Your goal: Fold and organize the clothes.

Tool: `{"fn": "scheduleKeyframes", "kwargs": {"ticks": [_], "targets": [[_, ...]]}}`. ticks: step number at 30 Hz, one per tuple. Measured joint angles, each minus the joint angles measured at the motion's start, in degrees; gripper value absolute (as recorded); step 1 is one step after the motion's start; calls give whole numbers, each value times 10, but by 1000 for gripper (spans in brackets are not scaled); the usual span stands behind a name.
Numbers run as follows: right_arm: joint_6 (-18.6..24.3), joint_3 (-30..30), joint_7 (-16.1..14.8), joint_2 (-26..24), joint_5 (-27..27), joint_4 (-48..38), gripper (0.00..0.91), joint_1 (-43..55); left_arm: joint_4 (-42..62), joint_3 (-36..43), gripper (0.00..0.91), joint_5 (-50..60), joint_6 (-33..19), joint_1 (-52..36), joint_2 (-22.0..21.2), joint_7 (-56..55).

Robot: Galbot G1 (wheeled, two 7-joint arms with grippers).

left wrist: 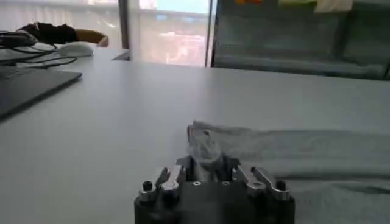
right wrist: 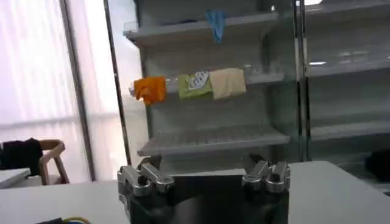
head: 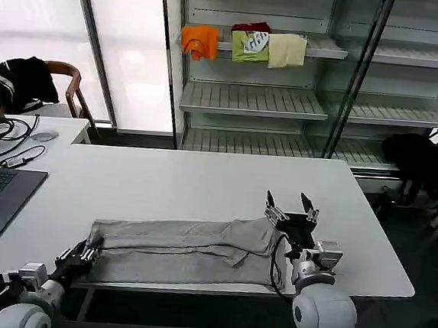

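The light grey trousers point(head: 184, 251) lay folded lengthwise into a long, flat band along the 6 o'clock edge of the white table point(head: 202, 185), running 9 to 3 o'clock, with soft creases and one end rumpled at 9 o'clock.

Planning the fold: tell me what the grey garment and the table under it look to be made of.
Grey garment: soft, matte knit-like fabric, judging by its limp folds and creases; likely cotton jersey, not certain. Table: smooth, hard white top, probably laminate, with a faint sheen. The left tool is at the garment's end.
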Motion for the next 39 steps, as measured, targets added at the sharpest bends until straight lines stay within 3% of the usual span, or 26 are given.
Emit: {"fn": "scheduleKeyframes", "kwargs": {"ticks": [16, 26, 30, 34, 39], "targets": [[-8, 0, 8, -7, 2, -25, 907, 19, 20, -26, 0, 31, -32, -23, 15, 28], [-7, -8, 9, 2, -11, -59, 907, 37, 86, -138, 0, 107, -52, -76, 131, 112], [-6, -7, 8, 3, -18, -74, 907, 40, 83, -164, 0, 105, -45, -83, 156, 127], [-4, -5, 4, 1, -25, -84, 907, 39, 48, -168, 0, 101, -33, -82, 156, 128], [-4, -1, 2, -3, -37, -91, 907, 34, -18, -132, 10, 106, -11, -77, 116, 115]]}}
